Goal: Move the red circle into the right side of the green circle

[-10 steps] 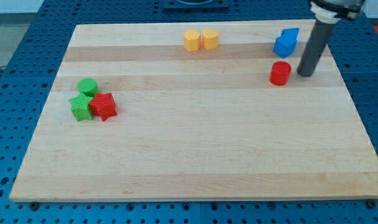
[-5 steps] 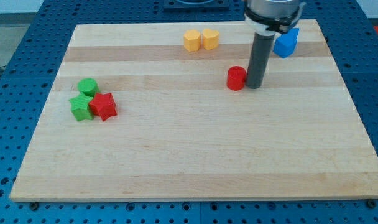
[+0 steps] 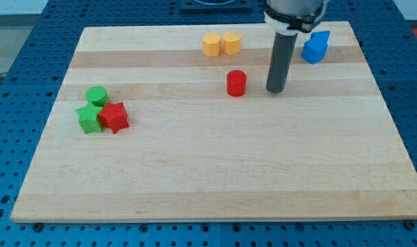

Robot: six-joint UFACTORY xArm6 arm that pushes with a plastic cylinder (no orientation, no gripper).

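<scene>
Red circle [image 3: 236, 83] sits upper centre, well apart from green circle [image 3: 97, 95] at frame left. My tip [image 3: 276, 90], a bare rod holding nothing, stands just right of it, placed for a leftward push.

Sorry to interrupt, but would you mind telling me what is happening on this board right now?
I am pushing the red circle across the wooden board toward the green circle at the view's left. My tip stands to the circle's right with a gap between them, not touching. The red circle is near the board's middle, still far from the green circle, which sits with a green star and a red star.
</scene>
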